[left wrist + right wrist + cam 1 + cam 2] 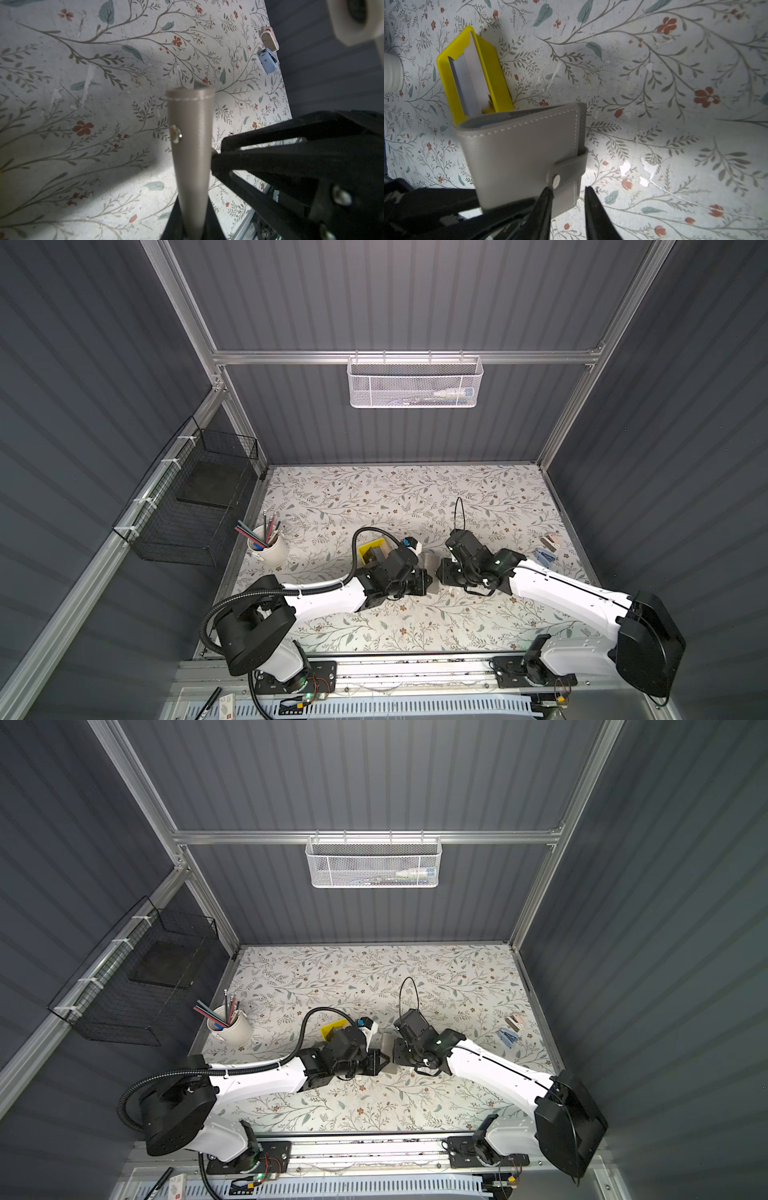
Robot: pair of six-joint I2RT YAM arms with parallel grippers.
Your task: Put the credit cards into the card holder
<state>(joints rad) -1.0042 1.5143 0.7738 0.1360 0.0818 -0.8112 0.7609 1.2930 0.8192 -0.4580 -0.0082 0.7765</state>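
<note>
Left jaws clamp the card holder (pixel 525 153); right jaws parted astride its strap edge, yellow tray (pixel 497 83) nearby.

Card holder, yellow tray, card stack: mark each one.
card holder (pixel 525 158), right wrist view, middle of grey cover.
yellow tray (pixel 497 83), right wrist view, side wall.
card stack (pixel 471 83), right wrist view, visible card face.
</note>
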